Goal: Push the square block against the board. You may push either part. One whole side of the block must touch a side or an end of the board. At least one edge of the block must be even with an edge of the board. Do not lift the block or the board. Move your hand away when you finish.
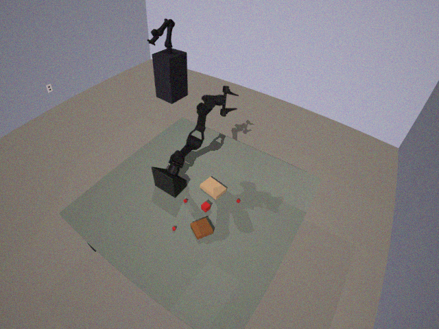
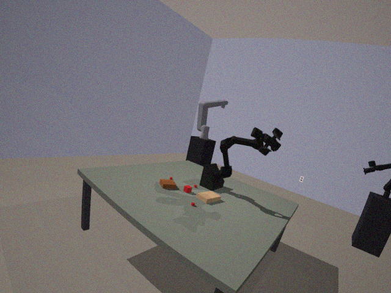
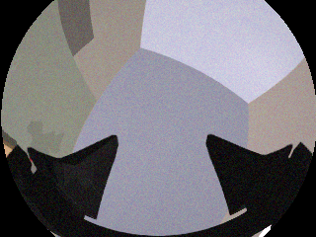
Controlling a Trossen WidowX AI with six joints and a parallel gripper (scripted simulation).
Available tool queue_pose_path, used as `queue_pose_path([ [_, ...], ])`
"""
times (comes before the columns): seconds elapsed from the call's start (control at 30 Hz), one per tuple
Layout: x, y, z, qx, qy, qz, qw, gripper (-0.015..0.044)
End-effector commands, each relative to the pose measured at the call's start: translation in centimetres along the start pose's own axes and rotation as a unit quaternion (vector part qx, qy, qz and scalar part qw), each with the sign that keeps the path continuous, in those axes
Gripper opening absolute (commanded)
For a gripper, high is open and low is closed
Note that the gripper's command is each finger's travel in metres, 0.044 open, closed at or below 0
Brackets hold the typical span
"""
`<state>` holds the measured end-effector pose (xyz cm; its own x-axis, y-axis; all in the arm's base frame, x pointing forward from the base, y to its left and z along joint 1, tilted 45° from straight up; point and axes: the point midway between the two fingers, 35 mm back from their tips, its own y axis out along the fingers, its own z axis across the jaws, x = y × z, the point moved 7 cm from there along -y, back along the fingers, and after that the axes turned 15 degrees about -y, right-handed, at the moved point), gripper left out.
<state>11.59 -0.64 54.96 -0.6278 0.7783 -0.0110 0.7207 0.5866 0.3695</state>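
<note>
From the top, the hand (image 1: 236, 102) (image 2: 272, 148) (image 3: 162, 140) is far from the tan board (image 1: 212, 186) (image 2: 208, 196) (image 3: 7, 148); the brown block (image 1: 202, 227) (image 2: 167, 184) sits apart from it. Outside view: the hand is higher than the board (way up!). Wrist view: fingers spread wide.

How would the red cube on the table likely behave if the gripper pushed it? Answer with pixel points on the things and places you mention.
The red cube (image 1: 205, 206) (image 2: 187, 189) would probably slide rather than roll, given its flat faces. Its squat, even proportions suggest little tipping under a low push. Its sharp edges hint at a stiff body.
</note>
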Motion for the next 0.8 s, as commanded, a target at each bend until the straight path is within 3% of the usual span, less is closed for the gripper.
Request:
queue_pose_path([
  [0.0, 0.0, 0.0, 0.0, 0.0, 0.0, 0.0, 1.0, 0.0374],
  [0.47, 2.6, -0.8, -1.5, -0.031, -0.173, 0.04, 0.984, 0.0006],
  [0.77, 4.5, -1.0, -2.1, -0.041, -0.285, 0.065, 0.955, 0.0],
])
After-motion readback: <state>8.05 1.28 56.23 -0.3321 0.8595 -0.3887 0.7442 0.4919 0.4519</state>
